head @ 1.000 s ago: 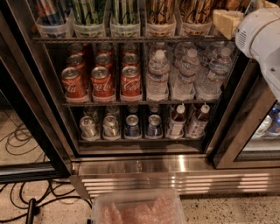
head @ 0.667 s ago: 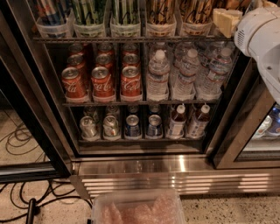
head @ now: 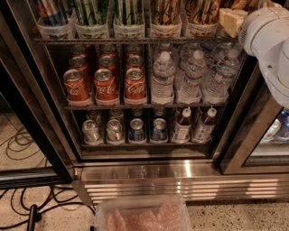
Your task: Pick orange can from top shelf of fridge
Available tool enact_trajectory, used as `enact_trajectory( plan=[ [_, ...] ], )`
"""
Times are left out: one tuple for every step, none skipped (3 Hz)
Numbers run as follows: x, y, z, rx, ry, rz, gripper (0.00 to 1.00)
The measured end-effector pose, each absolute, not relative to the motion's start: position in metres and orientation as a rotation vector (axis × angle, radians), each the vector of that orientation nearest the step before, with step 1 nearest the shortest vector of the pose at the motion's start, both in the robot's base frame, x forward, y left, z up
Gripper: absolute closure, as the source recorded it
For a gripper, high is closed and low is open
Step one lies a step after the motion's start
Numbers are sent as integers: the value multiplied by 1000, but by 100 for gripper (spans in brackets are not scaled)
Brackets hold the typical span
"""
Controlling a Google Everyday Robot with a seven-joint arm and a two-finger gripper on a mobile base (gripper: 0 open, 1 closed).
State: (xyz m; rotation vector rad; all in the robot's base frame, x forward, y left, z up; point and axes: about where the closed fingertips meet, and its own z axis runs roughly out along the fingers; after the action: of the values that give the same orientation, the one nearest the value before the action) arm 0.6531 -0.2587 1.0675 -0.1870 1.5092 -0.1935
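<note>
The fridge [head: 180, 170] stands open in front of me, with a steel frame and a dark interior. Its top shelf [head: 135, 40] is a wire rack fronted by clear tubs. Orange cans [head: 165, 11] with dark scribbles stand in two tubs at the right of the shelf, the second group [head: 203, 11] next to the gripper. Their tops are cut off by the frame edge. My gripper [head: 231, 20] shows only as a beige block at the top right, level with the top shelf and just right of the orange cans. The white arm [head: 268, 40] is to the right of it.
Green-striped cans [head: 110, 11] fill the tubs left of the orange ones. Red cola cans [head: 106, 83] and water bottles [head: 194, 74] fill the middle rack, with small cans and bottles [head: 135, 128] below. A clear bin [head: 142, 216] sits on the floor, with cables [head: 27, 203] to its left.
</note>
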Motion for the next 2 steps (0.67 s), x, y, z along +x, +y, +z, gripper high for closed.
enact_trajectory(
  plan=[
    [659,-258,1069,-179,1508,-189,54],
    [662,-260,1070,-168,1506,-187,75]
  ],
)
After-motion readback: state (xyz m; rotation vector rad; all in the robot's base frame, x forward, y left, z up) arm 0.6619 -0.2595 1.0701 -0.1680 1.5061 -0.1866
